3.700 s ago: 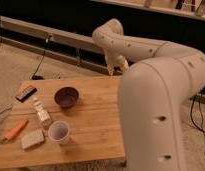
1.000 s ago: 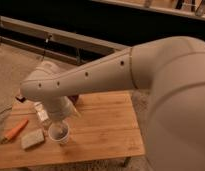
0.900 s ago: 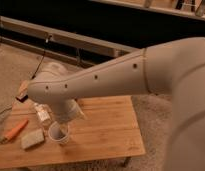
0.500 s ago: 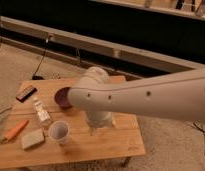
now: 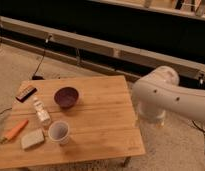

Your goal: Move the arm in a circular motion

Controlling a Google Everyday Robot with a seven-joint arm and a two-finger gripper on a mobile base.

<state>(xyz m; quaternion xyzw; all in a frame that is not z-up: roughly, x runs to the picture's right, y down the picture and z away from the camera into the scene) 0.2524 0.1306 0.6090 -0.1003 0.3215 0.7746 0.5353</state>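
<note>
The cream-white arm (image 5: pixel 168 95) reaches in from the right edge of the camera view. Its rounded elbow joint sits beside the right edge of the wooden table (image 5: pixel 103 125), over the floor. A short segment hangs down from the joint and ends in the gripper (image 5: pixel 156 119), just off the table's right side. The gripper holds nothing that I can see.
On the table's left half are a dark purple bowl (image 5: pixel 66 96), a white cup (image 5: pixel 59 132), a small lying bottle (image 5: pixel 42 112), a carrot (image 5: pixel 15 130), a pale sponge (image 5: pixel 32 139) and a dark packet (image 5: pixel 26 93). A cable (image 5: pixel 41 59) runs across the floor behind. A long low ledge (image 5: pixel 111 47) spans the back.
The arm has swung from over the left and middle of the table out to the right, past the table's edge. The bowl, cup and other objects are uncovered and have not moved.
</note>
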